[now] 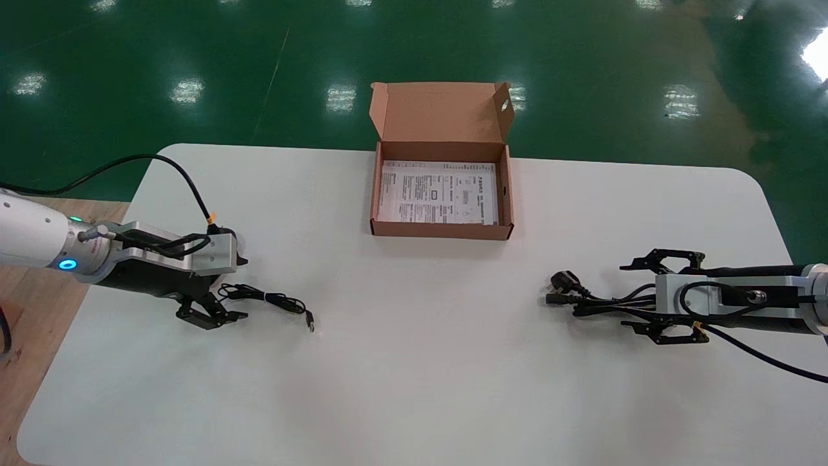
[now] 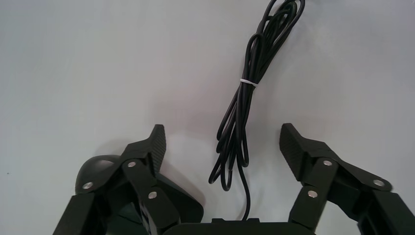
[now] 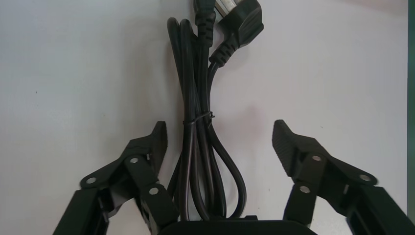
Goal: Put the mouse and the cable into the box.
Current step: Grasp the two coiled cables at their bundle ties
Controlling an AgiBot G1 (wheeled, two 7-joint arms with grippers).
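Note:
My left gripper (image 1: 240, 289) (image 2: 220, 134) is open low over the table's left side. The mouse's thin bundled cord (image 1: 268, 298) (image 2: 247, 93) lies between its fingers and runs under the palm. A dark rounded body, apparently the mouse (image 2: 98, 166), shows beside one finger; the head view hides it. My right gripper (image 1: 627, 296) (image 3: 219, 134) is open, straddling the looped end of the tied black power cable (image 1: 592, 301) (image 3: 195, 98), closer to one finger. Its plug (image 1: 566, 281) (image 3: 240, 24) points away. The open cardboard box (image 1: 442, 230) stands at the table's far middle.
A printed sheet (image 1: 440, 192) lies flat in the box, and its lid (image 1: 440, 110) stands up at the back. The cord's USB end (image 1: 310, 321) lies on the white table (image 1: 414, 362). The table's far edge is just behind the box.

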